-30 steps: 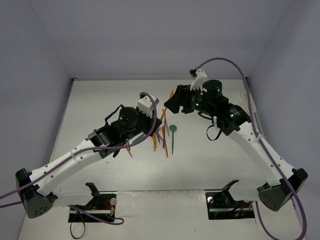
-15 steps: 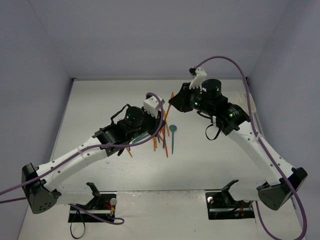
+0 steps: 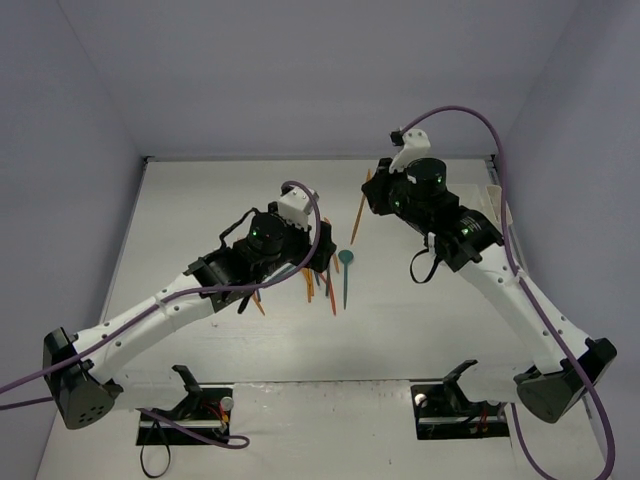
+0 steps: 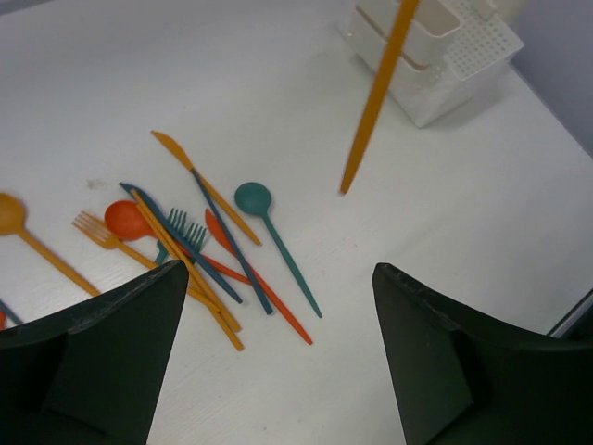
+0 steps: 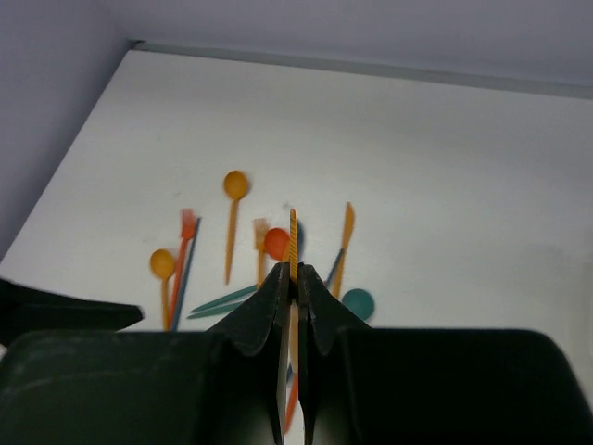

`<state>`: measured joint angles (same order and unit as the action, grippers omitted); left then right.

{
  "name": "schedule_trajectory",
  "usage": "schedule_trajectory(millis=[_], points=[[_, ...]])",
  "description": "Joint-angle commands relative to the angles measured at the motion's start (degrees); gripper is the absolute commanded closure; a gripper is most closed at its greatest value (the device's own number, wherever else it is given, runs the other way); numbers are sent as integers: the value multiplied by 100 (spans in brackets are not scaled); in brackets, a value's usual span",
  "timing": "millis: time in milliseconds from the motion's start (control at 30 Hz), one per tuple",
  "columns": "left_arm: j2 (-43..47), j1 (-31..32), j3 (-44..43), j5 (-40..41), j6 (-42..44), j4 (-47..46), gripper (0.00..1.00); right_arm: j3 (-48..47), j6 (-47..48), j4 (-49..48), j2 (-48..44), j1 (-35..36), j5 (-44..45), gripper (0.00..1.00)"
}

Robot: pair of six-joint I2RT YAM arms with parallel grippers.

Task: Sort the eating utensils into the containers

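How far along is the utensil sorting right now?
Barely started. Done: nothing shows in the visible part of the holder. In hand: the right end effector is shut on one orange utensil, held above the table. Left: the other utensils lie in a pile; the left end effector is open, empty.

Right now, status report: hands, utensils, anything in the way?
Right hand shut on orange utensil, held in the air. Left hand open, empty, over the utensil pile. Nothing visible between held utensil and white holder.
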<state>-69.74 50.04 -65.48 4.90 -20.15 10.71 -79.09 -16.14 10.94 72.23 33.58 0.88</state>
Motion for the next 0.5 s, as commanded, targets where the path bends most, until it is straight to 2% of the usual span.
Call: schedule_trajectory(millis=[0,167,300,467], points=[[232,-538,149,207,-701,380,20,-364,824,-233,15,-787,1488,100],[571,-1126,508,296,-967,1004,14,-1125,1498,-291,717,-2251,1680,100],[818,-1336,610,509,-867,1379,8,-1669,1807,-390,1260,-3168,1238,100],[997,-1589,716,649,-618,1707,3,-2161,2144,-445,1937,-3904,576,100]])
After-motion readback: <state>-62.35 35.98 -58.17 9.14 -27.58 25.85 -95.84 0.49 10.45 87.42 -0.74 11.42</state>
